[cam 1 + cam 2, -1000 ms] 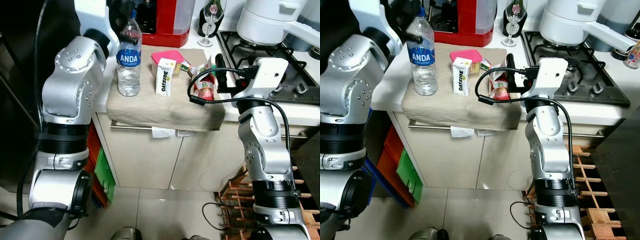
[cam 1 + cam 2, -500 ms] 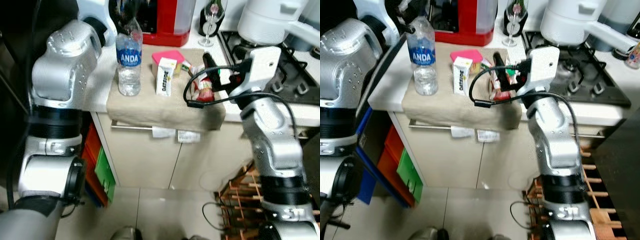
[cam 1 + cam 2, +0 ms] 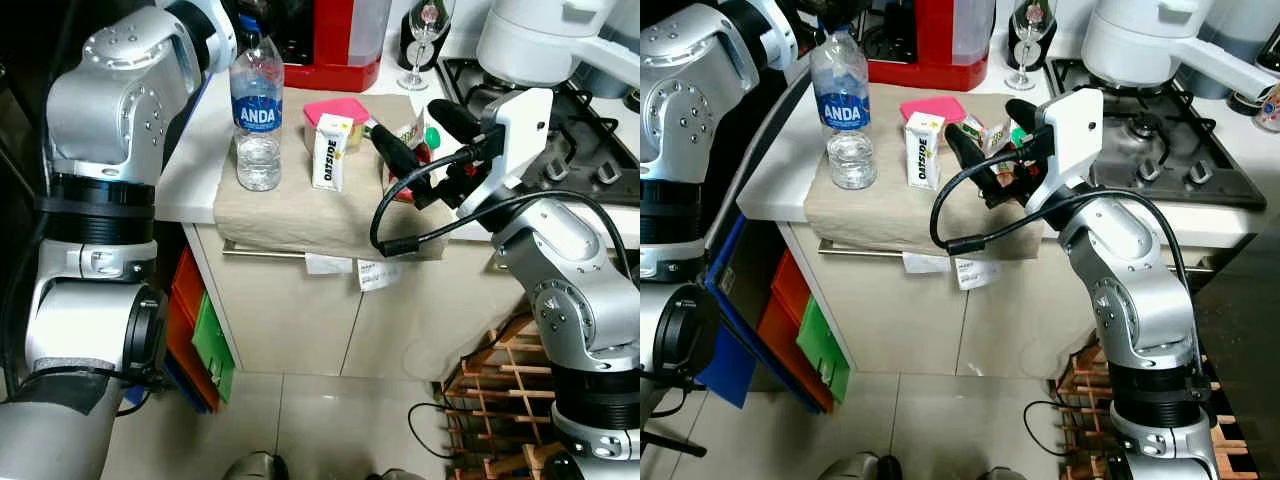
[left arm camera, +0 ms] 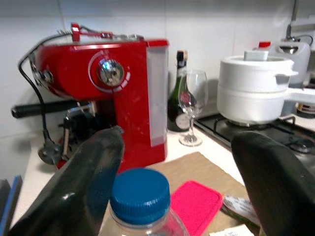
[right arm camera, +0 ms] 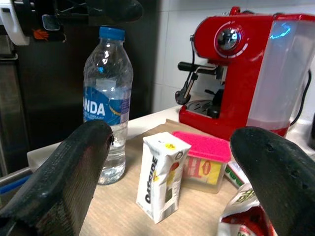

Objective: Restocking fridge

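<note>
1. We see the clear, blue-capped water bottle (image 3: 258,110) upright on the bench (image 3: 190,160) cloth.
2. Our left hand (image 4: 179,191) straddles its cap, released.
3. Our right hand (image 3: 420,140), released, has shifted since earlier.

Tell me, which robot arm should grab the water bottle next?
Probably the left. Its gripper hangs right over the water bottle, jaws open on either side of the blue cap. The right gripper is over by the snack packets.

Half hidden behind the right pincer (image 3: 420,135): a crumpled packet (image 3: 412,178) on the bench (image 3: 190,170). Water bottle (image 4: 142,206) cropped below its cap.
</note>
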{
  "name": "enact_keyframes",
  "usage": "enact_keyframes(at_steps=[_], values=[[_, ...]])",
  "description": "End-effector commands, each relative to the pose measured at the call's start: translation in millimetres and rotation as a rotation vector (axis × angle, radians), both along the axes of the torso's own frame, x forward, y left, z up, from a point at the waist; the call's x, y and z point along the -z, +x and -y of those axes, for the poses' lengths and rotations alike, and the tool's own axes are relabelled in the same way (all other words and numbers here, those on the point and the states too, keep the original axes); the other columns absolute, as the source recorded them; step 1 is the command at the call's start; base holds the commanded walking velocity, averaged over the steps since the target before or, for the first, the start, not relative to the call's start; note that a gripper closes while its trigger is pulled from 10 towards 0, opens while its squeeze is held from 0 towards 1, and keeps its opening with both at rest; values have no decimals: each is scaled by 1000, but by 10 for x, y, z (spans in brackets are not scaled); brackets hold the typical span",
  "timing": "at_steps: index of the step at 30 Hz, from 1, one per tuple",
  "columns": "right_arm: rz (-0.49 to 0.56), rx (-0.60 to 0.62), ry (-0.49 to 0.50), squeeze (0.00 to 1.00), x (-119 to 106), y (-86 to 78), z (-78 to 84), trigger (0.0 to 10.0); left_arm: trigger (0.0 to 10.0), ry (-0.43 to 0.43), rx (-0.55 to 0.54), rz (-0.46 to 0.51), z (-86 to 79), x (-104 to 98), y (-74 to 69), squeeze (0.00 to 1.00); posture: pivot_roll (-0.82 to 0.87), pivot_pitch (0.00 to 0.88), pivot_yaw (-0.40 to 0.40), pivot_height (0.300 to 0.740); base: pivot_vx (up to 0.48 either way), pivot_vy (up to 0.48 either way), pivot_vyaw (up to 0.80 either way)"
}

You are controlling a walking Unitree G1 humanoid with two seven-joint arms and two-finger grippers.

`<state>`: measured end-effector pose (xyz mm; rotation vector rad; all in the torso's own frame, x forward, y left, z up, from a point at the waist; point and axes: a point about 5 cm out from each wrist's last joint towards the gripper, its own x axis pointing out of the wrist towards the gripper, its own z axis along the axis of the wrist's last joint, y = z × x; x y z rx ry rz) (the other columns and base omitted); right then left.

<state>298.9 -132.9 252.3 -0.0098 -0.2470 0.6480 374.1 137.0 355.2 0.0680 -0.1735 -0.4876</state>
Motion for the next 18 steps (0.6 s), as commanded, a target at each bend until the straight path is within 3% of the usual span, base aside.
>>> enact_keyframes(at_steps=[1,16,17,18], values=[[0,-49,-1,114,-21,-63,-68,10000,10000,4,2,4,-30,-58,1,1000,-64,64,30,740,0,0,0],[-43,-109,8,106,20,-110,-162,10000,10000,40,22,-70,-65,125,13,1000,-61,74,27,740,0,0,0],[-47,-112,14,102,19,-109,-163,10000,10000,34,32,-95,-55,180,15,0,-61,74,27,740,0,0,0],[-47,-112,14,102,19,-109,-163,10000,10000,34,32,-95,-55,180,15,0,-61,74,27,740,0,0,0]])
